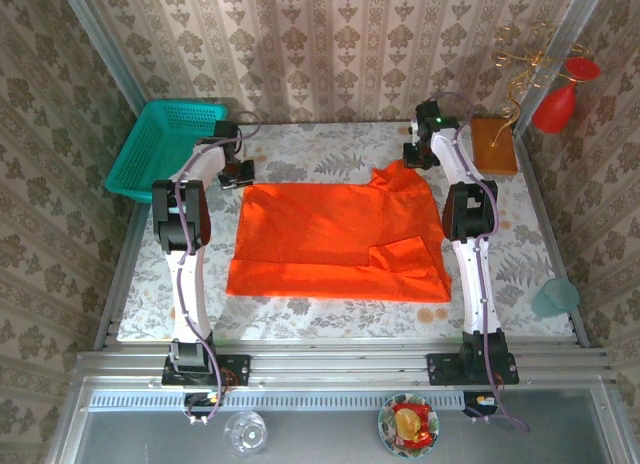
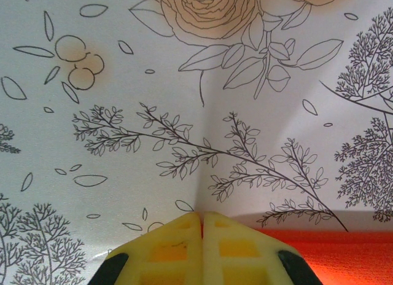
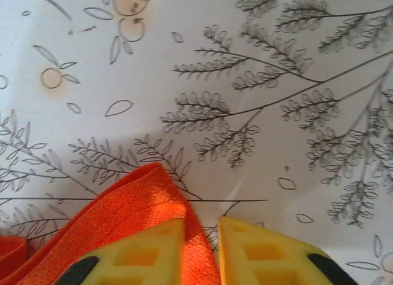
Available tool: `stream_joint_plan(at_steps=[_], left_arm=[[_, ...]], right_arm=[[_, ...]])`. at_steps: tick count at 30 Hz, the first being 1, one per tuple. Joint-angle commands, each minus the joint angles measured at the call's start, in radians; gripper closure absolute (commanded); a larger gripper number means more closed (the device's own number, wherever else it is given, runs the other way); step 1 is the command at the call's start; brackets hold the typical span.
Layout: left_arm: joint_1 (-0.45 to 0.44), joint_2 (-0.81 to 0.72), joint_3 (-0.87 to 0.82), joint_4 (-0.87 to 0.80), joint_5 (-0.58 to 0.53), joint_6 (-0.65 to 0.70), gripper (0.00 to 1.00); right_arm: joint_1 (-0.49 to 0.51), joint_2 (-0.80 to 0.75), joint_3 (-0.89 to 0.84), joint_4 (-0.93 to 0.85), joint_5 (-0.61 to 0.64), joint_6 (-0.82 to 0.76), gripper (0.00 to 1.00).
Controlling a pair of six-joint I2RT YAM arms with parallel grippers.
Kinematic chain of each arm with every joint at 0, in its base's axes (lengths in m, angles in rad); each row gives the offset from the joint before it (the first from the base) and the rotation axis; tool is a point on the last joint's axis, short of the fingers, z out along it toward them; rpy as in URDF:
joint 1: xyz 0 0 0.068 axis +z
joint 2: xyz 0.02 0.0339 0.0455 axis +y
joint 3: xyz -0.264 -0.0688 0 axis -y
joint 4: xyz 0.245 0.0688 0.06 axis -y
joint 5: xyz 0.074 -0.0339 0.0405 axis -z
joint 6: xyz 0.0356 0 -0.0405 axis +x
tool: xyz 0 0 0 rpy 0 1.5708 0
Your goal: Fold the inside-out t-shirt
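The inside-out t-shirt (image 1: 330, 234) lies spread on the flowered tablecloth, bright orange-red, with its near right part folded over. My left gripper (image 1: 237, 174) is at the shirt's far left corner. Its yellow fingers (image 2: 202, 216) are pressed together with a thin strip of orange cloth (image 2: 344, 254) between them. My right gripper (image 1: 413, 156) is at the far right corner, where the cloth bunches up. There a fold of the shirt (image 3: 123, 211) runs between the fingers (image 3: 201, 220) against the left one. A narrow gap remains beside the right finger.
A teal basket (image 1: 160, 144) stands at the far left. A flat brown block (image 1: 493, 144), a red vase (image 1: 557, 104) and a gold wire stand (image 1: 525, 64) are at the far right. A teal cup (image 1: 553, 297) sits by the right edge.
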Motion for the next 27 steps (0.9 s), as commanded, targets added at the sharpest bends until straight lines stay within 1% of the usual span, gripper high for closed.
stream_joint_plan(at_steps=[1, 7, 10, 13, 15, 18, 24, 27], left_arm=[[-0.007, -0.006, -0.002, -0.085, -0.023, 0.026, 1.0], [-0.008, -0.019, 0.0, -0.085, -0.03, 0.025, 1.0], [-0.008, -0.03, 0.003, -0.082, -0.032, 0.022, 1.0], [-0.012, -0.047, 0.002, -0.073, -0.034, 0.019, 1.0], [-0.013, -0.059, -0.001, -0.065, -0.032, 0.016, 1.0], [-0.013, -0.081, -0.01, -0.056, -0.028, 0.013, 1.0], [-0.012, -0.087, -0.02, -0.058, -0.022, 0.014, 1.0], [-0.013, -0.09, -0.034, -0.049, -0.014, 0.011, 1.0]], right_arm=[[0.015, 0.052, 0.012, -0.065, 0.045, -0.019, 0.87], [0.017, 0.014, 0.012, -0.051, 0.096, -0.019, 1.0], [0.017, -0.036, 0.002, -0.039, 0.158, -0.018, 1.0], [0.017, -0.128, -0.072, 0.02, 0.174, -0.022, 1.0], [0.018, -0.197, -0.143, 0.069, 0.165, -0.019, 1.0], [0.018, -0.282, -0.234, 0.103, 0.116, -0.011, 1.0], [0.026, -0.357, -0.358, 0.021, 0.036, 0.011, 1.0], [0.05, -0.444, -0.526, 0.087, 0.003, 0.007, 1.0]])
